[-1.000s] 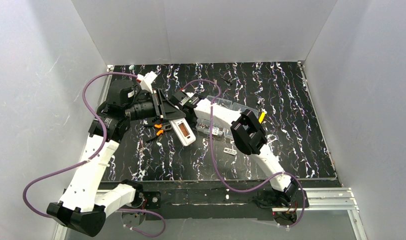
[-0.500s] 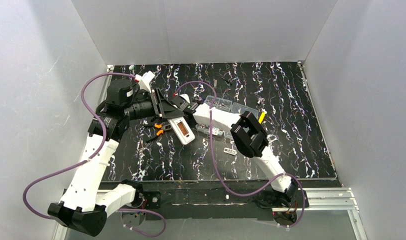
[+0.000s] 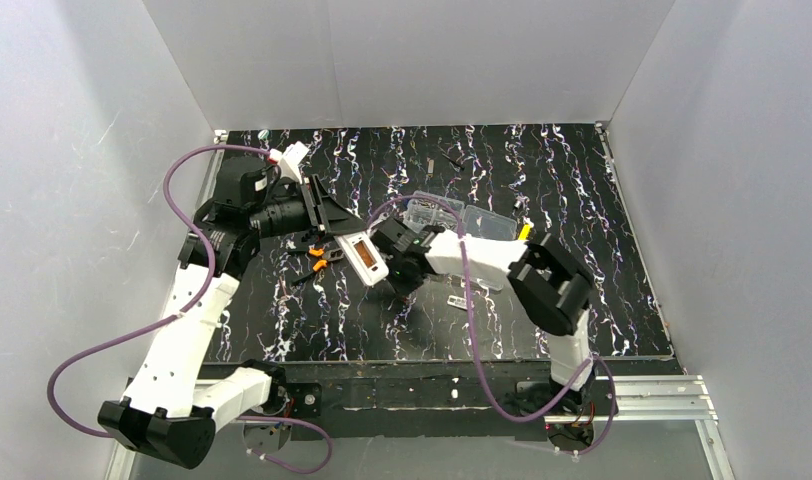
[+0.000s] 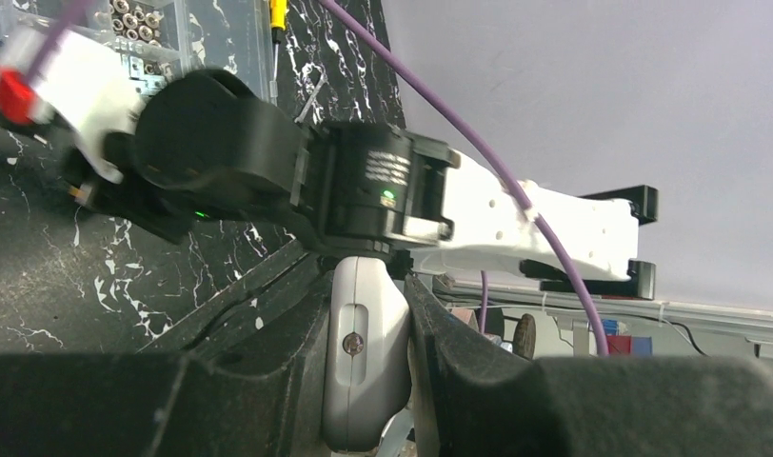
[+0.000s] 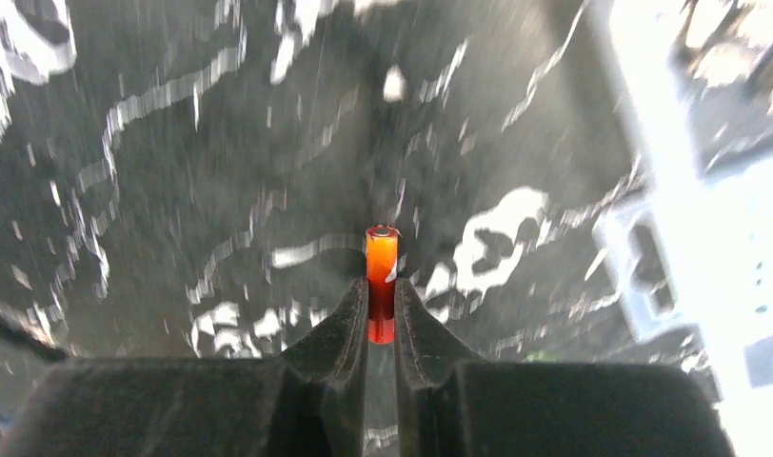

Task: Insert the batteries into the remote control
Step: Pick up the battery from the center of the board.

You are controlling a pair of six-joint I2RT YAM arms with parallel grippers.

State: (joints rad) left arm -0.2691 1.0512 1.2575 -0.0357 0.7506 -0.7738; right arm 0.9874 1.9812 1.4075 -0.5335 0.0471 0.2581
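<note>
My left gripper [image 3: 350,240] is shut on the white remote control [image 3: 366,258] and holds it tilted above the table, brownish battery recess facing up. In the left wrist view the remote's end [image 4: 364,362] sits pinched between the jaws. My right gripper [image 3: 394,268] is just right of the remote, low over the table. In the right wrist view it [image 5: 381,297] is shut on a small orange-red battery [image 5: 381,271] that sticks out past the fingertips. Whether the battery touches the remote cannot be told.
A clear plastic compartment box [image 3: 452,215] lies behind the right arm, also in the left wrist view [image 4: 145,29]. A tiny white cover piece [image 3: 460,301] lies on the black marbled table. Black tools with orange on their handles lie under the left gripper. A yellow tool [image 3: 523,233] lies by the box.
My right arm has swung round: its gripper moved from behind the remote to its right, near side, and its elbow moved right. The left gripper and remote barely moved.
</note>
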